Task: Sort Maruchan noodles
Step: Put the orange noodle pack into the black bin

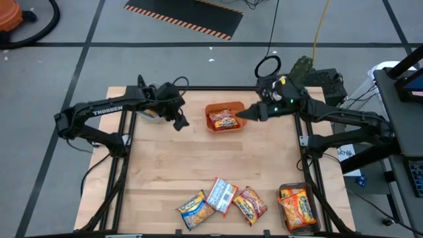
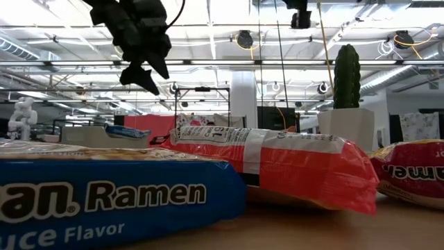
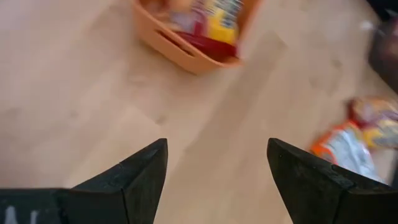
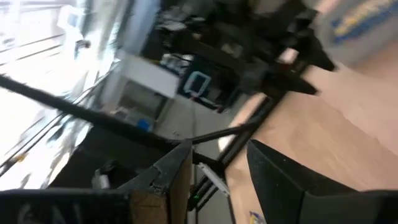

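Observation:
One red-yellow Maruchan noodles packet (image 1: 223,119) lies in the orange bin (image 1: 210,108) at the far middle of the table. Three more packets lie flat along the near edge: yellow-blue (image 1: 195,209), white-blue (image 1: 222,196) and red (image 1: 250,203). My left gripper (image 1: 180,123) hangs open and slanting down above bare table, just left of the orange bin (image 3: 186,50); nothing is between its fingers (image 3: 217,146). My right gripper (image 1: 241,116) is raised at the bin's right side, pointing level toward the table's left, open and holding nothing (image 4: 221,149).
A dark bin (image 1: 285,218) with orange packets stands at the near right corner. Another bin (image 1: 151,114) sits at the far left under my left arm. Bare wood (image 1: 198,155) fills the table's middle. A black frame rail (image 1: 218,88) runs along the far edge.

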You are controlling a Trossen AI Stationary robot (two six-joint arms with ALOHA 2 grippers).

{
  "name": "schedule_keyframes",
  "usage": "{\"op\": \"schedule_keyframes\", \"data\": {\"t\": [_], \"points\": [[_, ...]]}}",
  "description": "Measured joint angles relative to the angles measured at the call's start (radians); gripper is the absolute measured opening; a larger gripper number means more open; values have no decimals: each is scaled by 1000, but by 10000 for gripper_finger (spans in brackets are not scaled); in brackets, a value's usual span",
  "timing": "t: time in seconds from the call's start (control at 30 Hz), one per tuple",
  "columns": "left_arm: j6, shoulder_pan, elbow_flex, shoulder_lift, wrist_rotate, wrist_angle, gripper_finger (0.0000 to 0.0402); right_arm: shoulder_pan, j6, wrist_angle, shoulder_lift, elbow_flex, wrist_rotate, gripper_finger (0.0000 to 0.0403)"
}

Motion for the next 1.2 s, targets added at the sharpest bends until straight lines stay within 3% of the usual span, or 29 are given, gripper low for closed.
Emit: {"op": "schedule_keyframes", "data": {"t": [0.13, 0.43, 0.87, 1.2], "points": [[12, -36, 0, 0, 32, 0, 280, 110, 52, -92, 0, 0, 138, 151], [116, -76, 0, 0, 34, -8, 280, 340, 230, -263, 29, 1, 296, 151], [157, -154, -13, 0, 31, -113, 280, 598, 387, -273, 213, 1, 293, 151], [76, -313, -14, 0, 14, -142, 280, 669, 240, -192, 354, 1, 284, 151]]}}
